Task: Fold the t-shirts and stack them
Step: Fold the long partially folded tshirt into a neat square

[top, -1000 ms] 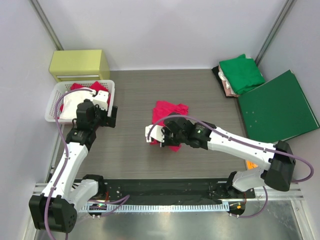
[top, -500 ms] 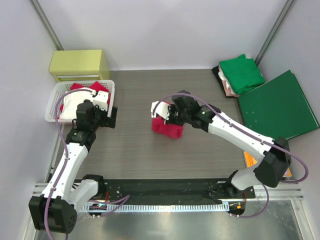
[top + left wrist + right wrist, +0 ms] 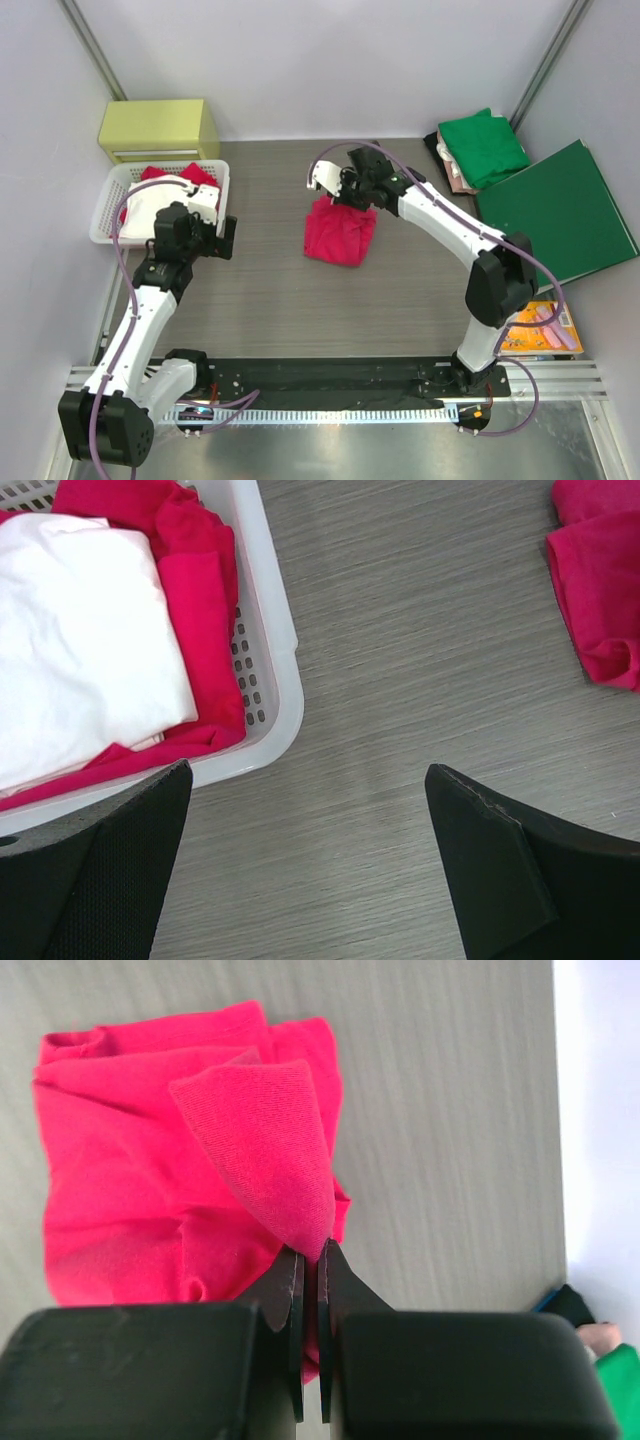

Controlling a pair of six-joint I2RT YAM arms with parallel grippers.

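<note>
Right gripper (image 3: 310, 1256) lifting a corner of the red t-shirt (image 3: 338, 238), just far of centre on the surface.

Its fingers are clamped together on a peak of the cloth, while the rest lies bunched below. To fold well, I judge the shirt should first be drawn out flat, with the corner kept low. The left gripper (image 3: 308, 780) hovers with fingers wide apart beside the white basket (image 3: 285, 685), at the far left, which holds a folded white cloth (image 3: 80, 640) over red cloth (image 3: 205, 590).

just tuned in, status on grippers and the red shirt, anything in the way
Right gripper shut on a fold of the pinkish-red t-shirt, edge raised. Left gripper open, hovering beside the basket. Nothing in the way.
</note>
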